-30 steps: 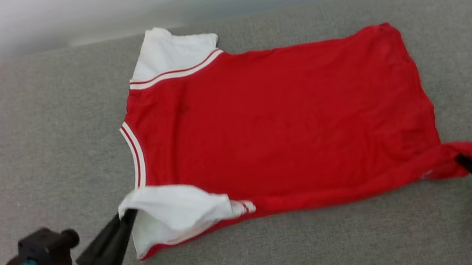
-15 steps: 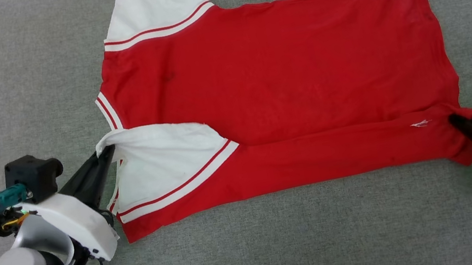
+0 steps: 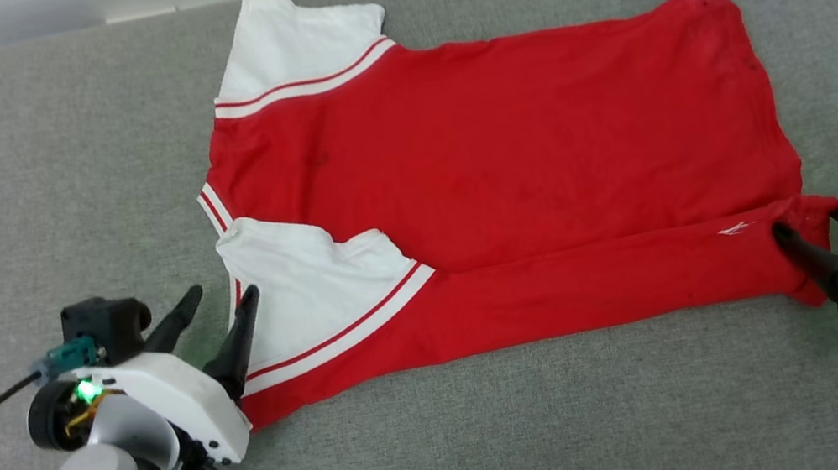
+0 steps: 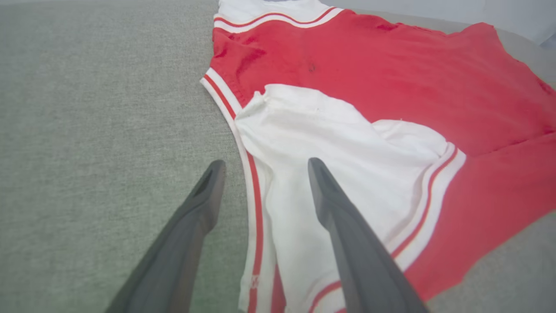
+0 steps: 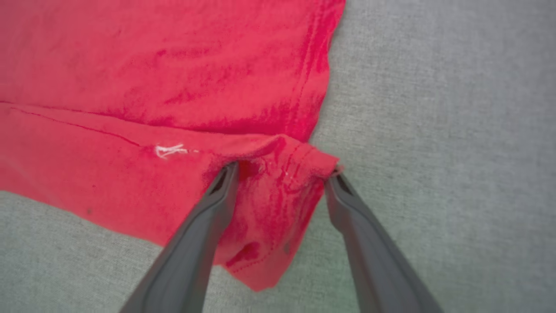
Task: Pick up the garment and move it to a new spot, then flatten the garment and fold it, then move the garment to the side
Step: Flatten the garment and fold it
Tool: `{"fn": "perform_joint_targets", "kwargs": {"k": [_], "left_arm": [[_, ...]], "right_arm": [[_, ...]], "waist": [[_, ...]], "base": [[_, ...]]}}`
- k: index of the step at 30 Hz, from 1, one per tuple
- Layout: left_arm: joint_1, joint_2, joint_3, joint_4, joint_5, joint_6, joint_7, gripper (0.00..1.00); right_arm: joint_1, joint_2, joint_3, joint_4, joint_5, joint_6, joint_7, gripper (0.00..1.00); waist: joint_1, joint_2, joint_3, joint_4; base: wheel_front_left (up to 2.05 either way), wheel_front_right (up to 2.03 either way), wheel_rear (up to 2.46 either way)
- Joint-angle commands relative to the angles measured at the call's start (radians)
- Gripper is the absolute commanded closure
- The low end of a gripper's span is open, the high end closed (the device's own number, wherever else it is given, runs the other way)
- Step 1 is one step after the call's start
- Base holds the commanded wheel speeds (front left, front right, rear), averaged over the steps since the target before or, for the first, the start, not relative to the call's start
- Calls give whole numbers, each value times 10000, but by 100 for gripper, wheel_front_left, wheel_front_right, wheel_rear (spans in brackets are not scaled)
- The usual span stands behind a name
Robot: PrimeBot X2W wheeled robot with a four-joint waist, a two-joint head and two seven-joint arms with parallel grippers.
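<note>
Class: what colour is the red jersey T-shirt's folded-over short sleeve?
White short sleeve, red-striped trim; best in left wrist view.

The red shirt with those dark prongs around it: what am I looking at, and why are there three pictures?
It is a two-armed robot folding a red and white T-shirt on a grey padded surface. The wide picture comes from a camera on its head, looking down: its left claw sits lower left by the white sleeve, its right claw lower right at the shirt's other end. The other two come from a camera on each wrist, looking along that claw's two fingers. The shirt's near edge is folded over. Both claws are open, so nothing is held.
</note>
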Motion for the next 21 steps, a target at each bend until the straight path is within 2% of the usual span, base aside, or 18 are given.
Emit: {"fn": "perform_joint_targets", "kwargs": {"k": [1, 5, 9, 14, 15, 17, 21], "left_arm": [[263, -29, 125, 3, -156, 136, -81, 0], [987, 67, 176, -382, -389, 541, 157, 0], [1776, 254, 57, -1159, -377, 1229, 582, 0], [2696, 493, 21, -2276, -401, 2208, 1126, 0], [2696, 493, 21, -2276, -401, 2208, 1126, 0], [2950, 546, 0, -2630, -376, 2570, 1315, 0], [3197, 556, 83, -2970, -453, 2918, 1404, 0]], "right_arm": [[166, -27, 34, -35, -169, -4, -53, 0], [531, 154, -126, -274, -471, -4, 105, 0], [1118, 396, -467, -757, -971, -4, 526, 0], [1768, 1076, -1102, -1595, -1362, -4, 903, 0], [1768, 1076, -1102, -1595, -1362, -4, 903, 0], [1949, 1273, -1198, -1960, -1545, -4, 975, 0], [2313, 1567, -1283, -2430, -1740, -4, 1189, 0]], "waist": [[-1, 0, -347, -9], [-1, 0, -797, -40], [-1, 0, -1073, -70], [-1, 0, -1107, -179], [-1, 0, -1107, -179], [-1, 0, -981, -257], [-1, 0, -838, -399]], "base": [[0, 0, 0], [0, 0, 0], [0, 0, 0], [0, 0, 0], [0, 0, 0], [0, 0, 0], [0, 0, 0]]}}
